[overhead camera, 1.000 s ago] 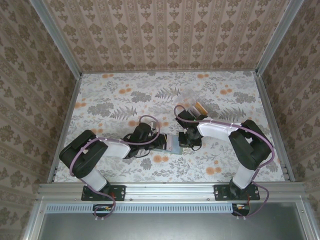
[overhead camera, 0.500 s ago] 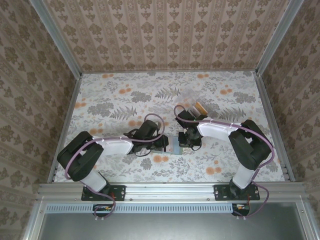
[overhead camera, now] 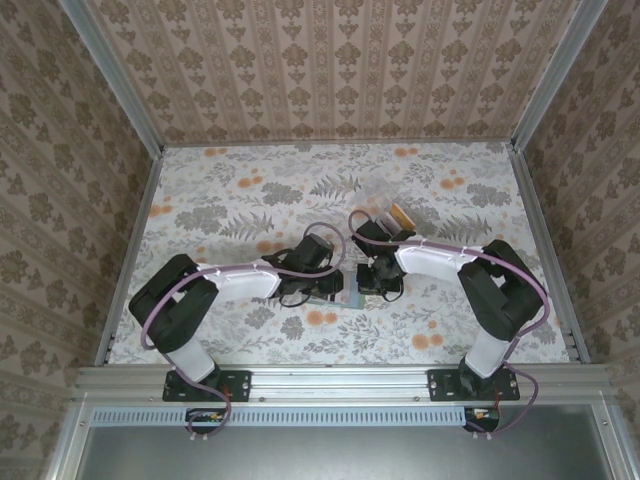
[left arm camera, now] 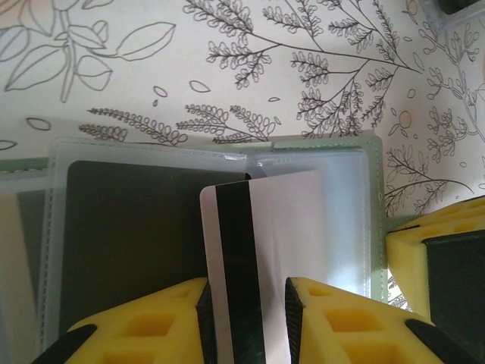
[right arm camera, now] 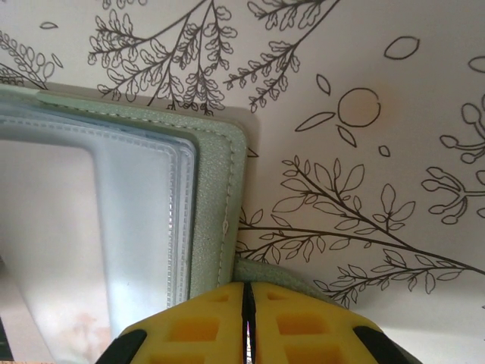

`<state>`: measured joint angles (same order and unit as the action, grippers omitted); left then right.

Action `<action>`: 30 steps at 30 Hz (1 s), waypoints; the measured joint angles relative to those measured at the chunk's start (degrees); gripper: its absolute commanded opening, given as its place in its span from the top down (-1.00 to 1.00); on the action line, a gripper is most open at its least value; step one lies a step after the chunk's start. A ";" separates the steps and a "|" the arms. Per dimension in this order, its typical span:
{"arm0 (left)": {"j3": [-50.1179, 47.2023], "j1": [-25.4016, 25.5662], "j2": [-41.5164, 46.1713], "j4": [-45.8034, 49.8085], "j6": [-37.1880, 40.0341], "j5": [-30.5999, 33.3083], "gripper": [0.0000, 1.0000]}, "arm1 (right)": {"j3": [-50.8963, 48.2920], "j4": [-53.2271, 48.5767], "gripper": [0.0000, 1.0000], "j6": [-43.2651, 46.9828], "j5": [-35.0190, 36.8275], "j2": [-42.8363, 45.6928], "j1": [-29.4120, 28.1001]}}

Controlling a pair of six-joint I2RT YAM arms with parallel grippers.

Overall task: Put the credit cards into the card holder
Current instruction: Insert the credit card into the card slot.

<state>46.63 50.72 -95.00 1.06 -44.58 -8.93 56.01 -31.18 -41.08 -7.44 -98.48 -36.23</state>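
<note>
Table (overhead camera: 220,200): floral-print cover | clear plastic box (overhead camera: 378,200): mid-table, toward far edge | walls (overhead camera: 330,70): damask-patterned paper

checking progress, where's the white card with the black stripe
In the left wrist view, the white striped card is between the left gripper's parted fingers, its upper end lying over the clear sleeves of the card holder, right of a dark card.

Centre of the floral-print table (overhead camera: 220,200) is crowded: left gripper (left arm camera: 248,297), part open over a white black-striped plastic card (left arm camera: 292,220), and right gripper (right arm camera: 246,302), pinched on the open sage-green folding card holder (right arm camera: 216,189), are set close together. A clear plastic box (overhead camera: 385,212) is found just beyond the right gripper. Remaining table is left open.
</note>
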 measured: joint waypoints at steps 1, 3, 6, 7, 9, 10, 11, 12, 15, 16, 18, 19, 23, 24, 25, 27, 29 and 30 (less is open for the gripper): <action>0.15 0.11 -0.04 0.11 0.20 0.00 0.32 | -0.74 0.87 0.76 -0.37 -0.52 0.44 0.28; 0.42 0.33 -0.11 0.31 0.59 0.00 0.28 | -2.12 2.60 0.75 -1.25 -1.66 1.27 0.92; 0.42 0.59 -0.11 0.20 0.98 -0.09 0.25 | -4.37 5.40 0.76 -2.49 -3.80 2.54 2.21; 0.42 0.63 -0.11 0.11 1.07 -0.24 0.25 | -4.81 5.99 0.76 -2.67 -4.50 2.75 2.54; 0.46 0.63 -0.22 -0.15 1.22 -0.76 0.24 | -5.73 7.32 0.76 -3.10 -6.03 3.10 3.32; 0.63 0.63 -0.33 -0.13 1.33 -0.98 0.25 | -6.05 7.76 0.76 -3.32 -6.56 3.23 3.61; 0.87 0.68 -0.55 -0.15 1.40 -1.29 0.24 | -6.49 8.39 0.76 -3.72 -7.13 3.41 3.87; 1.27 0.74 -0.94 -0.11 1.53 -1.55 0.24 | -6.88 8.90 0.76 -4.04 -7.65 3.61 4.11; 2.45 0.83 -2.16 -0.20 1.75 -2.05 0.22 | -7.54 10.27 0.77 -4.57 -8.61 3.82 4.50; 2.67 0.85 -2.47 -0.24 1.75 -2.23 0.22 | -7.67 10.45 0.76 -4.76 -8.74 3.87 4.52; 3.13 0.92 -3.02 -0.17 1.77 -2.67 0.21 | -7.85 10.73 0.77 -5.20 -9.07 3.93 4.70; 3.30 0.96 -3.15 -0.15 1.77 -2.71 0.20 | -7.87 10.75 0.77 -5.31 -9.20 3.93 4.76; 3.34 1.05 -3.15 -0.17 1.77 -2.75 0.19 | -7.98 10.91 0.77 -5.62 -9.46 3.93 4.90; 3.34 1.07 -3.15 -0.17 1.77 -2.62 0.19 | -7.98 10.91 0.77 -5.62 -9.46 3.98 4.90; 3.34 1.09 -3.13 -0.17 1.75 -2.56 0.19 | -7.98 10.88 0.77 -5.62 -9.46 3.98 4.90; 3.32 1.18 -2.97 -0.15 1.75 -2.34 0.18 | -7.98 10.88 0.77 -5.62 -9.46 3.98 4.90; 3.23 1.29 -2.78 -0.20 1.75 -2.21 0.20 | -7.98 10.88 0.78 -5.60 -9.44 3.98 4.90; 3.17 1.33 -2.75 -0.26 1.73 -2.19 0.22 | -7.98 10.88 0.78 -5.60 -9.44 3.98 4.90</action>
<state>49.80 52.05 -97.76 0.80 -42.85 -11.11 48.03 -20.29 -46.68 -16.88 -94.50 -31.33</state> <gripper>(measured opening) 0.403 0.114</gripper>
